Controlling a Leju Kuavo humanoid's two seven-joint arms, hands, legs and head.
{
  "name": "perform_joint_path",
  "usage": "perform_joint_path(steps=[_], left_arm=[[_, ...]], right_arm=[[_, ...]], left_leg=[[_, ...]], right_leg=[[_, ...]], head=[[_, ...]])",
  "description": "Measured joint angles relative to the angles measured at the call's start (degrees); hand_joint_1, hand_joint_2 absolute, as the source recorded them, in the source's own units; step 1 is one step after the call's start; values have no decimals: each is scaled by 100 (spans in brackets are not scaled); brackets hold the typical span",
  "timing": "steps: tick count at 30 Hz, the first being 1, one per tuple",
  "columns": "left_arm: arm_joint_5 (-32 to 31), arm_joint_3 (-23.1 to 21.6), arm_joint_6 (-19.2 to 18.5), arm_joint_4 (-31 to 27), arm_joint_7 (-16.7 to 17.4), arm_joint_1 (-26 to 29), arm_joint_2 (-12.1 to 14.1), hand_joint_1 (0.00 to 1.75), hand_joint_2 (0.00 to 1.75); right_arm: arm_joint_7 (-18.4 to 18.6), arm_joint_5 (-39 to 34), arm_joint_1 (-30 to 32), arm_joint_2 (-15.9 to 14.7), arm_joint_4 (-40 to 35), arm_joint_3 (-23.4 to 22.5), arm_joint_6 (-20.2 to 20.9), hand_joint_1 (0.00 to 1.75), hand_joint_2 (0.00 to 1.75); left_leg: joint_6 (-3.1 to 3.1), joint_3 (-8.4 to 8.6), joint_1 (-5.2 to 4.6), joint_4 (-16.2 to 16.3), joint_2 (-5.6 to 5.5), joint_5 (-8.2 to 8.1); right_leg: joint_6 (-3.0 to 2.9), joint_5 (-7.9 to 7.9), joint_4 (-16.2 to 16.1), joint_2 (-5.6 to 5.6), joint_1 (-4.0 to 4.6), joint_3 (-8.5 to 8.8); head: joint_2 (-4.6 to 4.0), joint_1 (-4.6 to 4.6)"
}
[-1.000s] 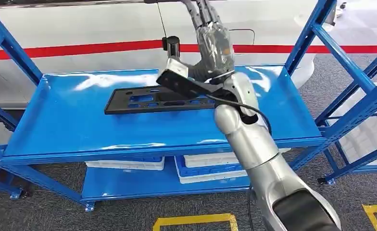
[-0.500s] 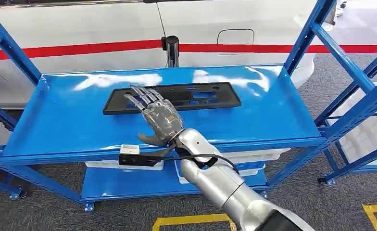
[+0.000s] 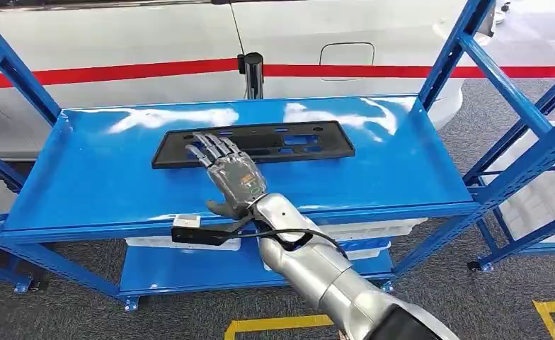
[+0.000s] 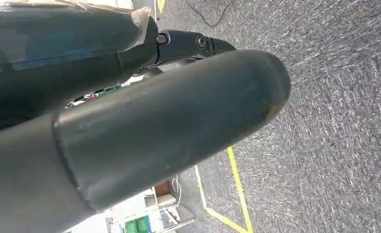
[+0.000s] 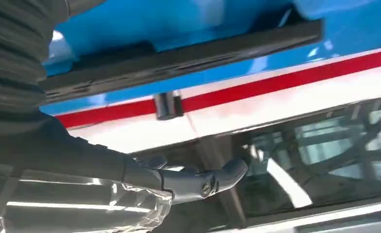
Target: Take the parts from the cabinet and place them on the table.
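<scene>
Since a second ago, when it was raised high above the shelf, the right hand (image 3: 231, 172) has dropped, fingers spread and empty, over the near-left end of the black part (image 3: 260, 144), which lies ungrasped mid-shelf (image 3: 105, 191).

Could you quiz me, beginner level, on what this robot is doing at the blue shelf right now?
1. True or false: the right hand grips the black plate.
2. What does the plate lie on? A) the floor B) the blue rack's top shelf C) a white bin
3. What colour stripe runs along the white surface behind the rack?

Key: 1 false, the hand holds nothing, fingers spread over the plate's near edge. 2 B. 3 red.
</scene>
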Motion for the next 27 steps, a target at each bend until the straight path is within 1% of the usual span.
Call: perform_joint_path(steps=[1,4,8,13,16,22,27], left_arm=[[-26,4,-4,0,0,0,0,0,0],[-133,30,-4,0,28,-2,0,0,0],[-271,39,-15,0,42,-2,0,0,0],[-433,81,-101,0,22,-2,2,0,0],[-520,105,-105,0,7,-3,2,0,0],[-717,184,-81,0,-28,-8,4,0,0],[-802,216,-83,0,-35,-11,9,0,0]], right_arm=[[48,61,-44,22,99,-24,-70,0,175],[386,399,-261,118,593,-238,-371,0,175],[758,739,-512,144,1038,-586,-426,0,175],[1152,1283,-552,54,1372,-1128,-529,0,175],[1298,1559,-551,-41,1488,-1437,-559,0,175],[1464,2176,-520,-249,1634,-2226,-590,0,175],[1499,2342,-497,-347,1697,-2583,-577,0,175]], left_leg=[[0,0,0,0,0,0],[0,1,1,0,-2,0],[0,1,1,0,-1,0],[0,-2,0,2,0,1],[0,-2,-1,3,0,1],[0,-1,-1,3,-1,0],[0,-1,-1,3,0,1]], right_leg=[[0,0,0,0,0,-9],[-1,-1,0,-1,0,-33],[0,0,0,-1,-1,-29],[2,2,0,0,-4,3],[2,2,-1,0,-5,4],[2,3,-1,0,-5,5],[2,3,0,1,-4,5]], head=[[-2,-2],[-2,-2],[-2,0],[-2,-2],[-2,-2],[0,-2],[-2,-2]])
